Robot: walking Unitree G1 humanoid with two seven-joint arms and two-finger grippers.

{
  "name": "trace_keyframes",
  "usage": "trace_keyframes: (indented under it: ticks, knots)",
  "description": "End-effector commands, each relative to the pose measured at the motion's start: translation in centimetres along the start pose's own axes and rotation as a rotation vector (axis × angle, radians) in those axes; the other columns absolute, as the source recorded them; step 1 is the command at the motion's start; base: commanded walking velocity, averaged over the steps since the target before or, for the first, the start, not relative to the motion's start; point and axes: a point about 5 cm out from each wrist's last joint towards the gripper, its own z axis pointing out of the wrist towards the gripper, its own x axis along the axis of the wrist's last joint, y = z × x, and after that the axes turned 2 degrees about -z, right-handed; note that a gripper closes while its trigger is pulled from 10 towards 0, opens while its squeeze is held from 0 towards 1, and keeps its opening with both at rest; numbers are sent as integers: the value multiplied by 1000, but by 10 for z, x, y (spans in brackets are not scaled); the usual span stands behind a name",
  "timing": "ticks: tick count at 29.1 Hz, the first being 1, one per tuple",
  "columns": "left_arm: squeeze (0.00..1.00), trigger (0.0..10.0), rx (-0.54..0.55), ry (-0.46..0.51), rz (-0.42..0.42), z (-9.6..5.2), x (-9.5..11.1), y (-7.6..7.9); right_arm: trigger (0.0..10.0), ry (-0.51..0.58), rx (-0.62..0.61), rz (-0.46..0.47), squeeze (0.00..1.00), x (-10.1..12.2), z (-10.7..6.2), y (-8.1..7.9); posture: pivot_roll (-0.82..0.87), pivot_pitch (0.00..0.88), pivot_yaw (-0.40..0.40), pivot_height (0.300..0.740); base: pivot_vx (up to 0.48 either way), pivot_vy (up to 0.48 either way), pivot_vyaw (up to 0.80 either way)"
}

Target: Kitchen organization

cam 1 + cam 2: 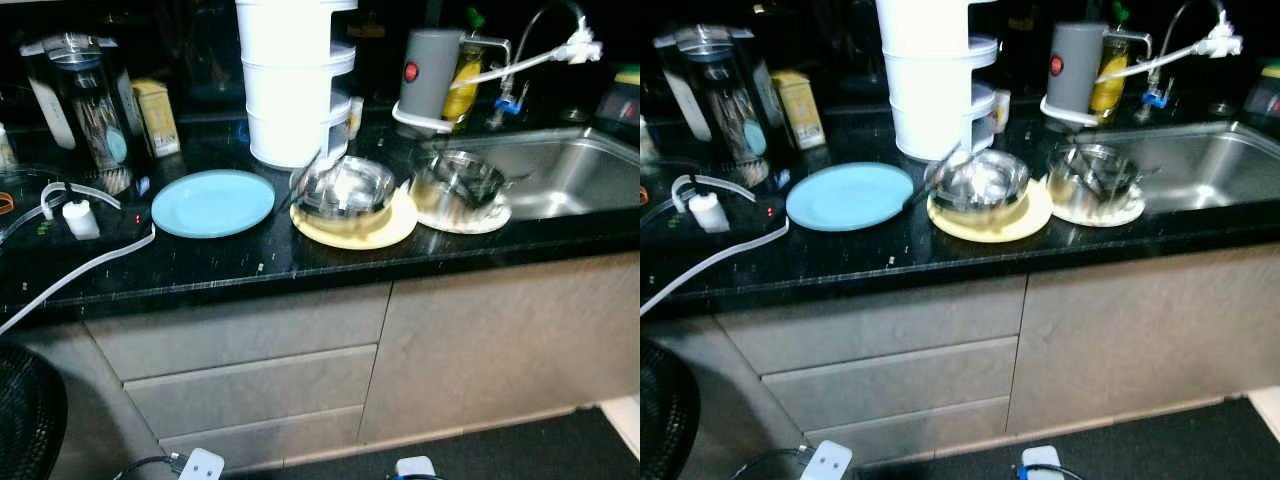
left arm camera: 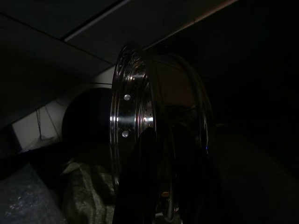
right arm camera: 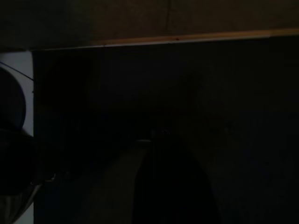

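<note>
Black counter point(image 1: 300, 262) with a sink point(image 1: 580, 180) at its right end. Taking the sink as landmark: just beside its left edge sits a steel bowl point(image 1: 455, 180) on a white plate point(image 1: 470, 215). Next one over, away from the sink, another steel bowl point(image 1: 345, 185) on a yellow plate point(image 1: 360, 230), a utensil handle sticking out of it. Further from the sink — a bare blue plate point(image 1: 212, 202) flat on the counter. Behind the two bowls, a white stacked container point(image 1: 295, 80) and a grey kettle point(image 1: 430, 75); the faucet point(image 1: 540, 40) is behind the sink. Far end from the sink: a black appliance point(image 1: 85, 100), a yellow box point(image 1: 155, 115), and a white cable point(image 1: 80, 270) trailing off the counter edge. Drawers point(image 1: 250, 380) under the counter.

Left wrist view, very dark: left gripper point(image 2: 161, 186) has a shiny steel pan point(image 2: 140, 126) edge-on, a black finger point(image 2: 138, 182) on each side of its rim — closed onto it.

Right wrist view is near black; right gripper point(image 3: 173, 186) is a dark shape only, finger spread can't be told.
</note>
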Motion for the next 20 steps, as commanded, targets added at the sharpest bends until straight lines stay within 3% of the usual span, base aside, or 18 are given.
trace_keyframes:
  ticks: [1, 4, 10, 20]
  knots:
    - [0, 10000, 20, 38, -6, -1, 4, -1, 10000, 38, -8, 20, 0, 7, 1, 0, -85, 178, -37, 740, 0, 0, 0]
    - [0, 10000, 18, 40, 2, -2, 2, 3, 10000, 60, 6, -47, 0, 17, 5, 0, -83, 165, -50, 740, 0, 0, 0]
    - [0, 10000, 12, 49, 21, -2, 4, 7, 10000, 65, 4, -68, 0, 21, 6, 3, -67, 165, -39, 740, 0, 0, 0]
    - [0, 10000, -26, 90, 238, 4, 20, 8, 10000, 52, -37, -34, 0, 17, 4, 13, -95, 170, -13, 740, 0, 0, 0]
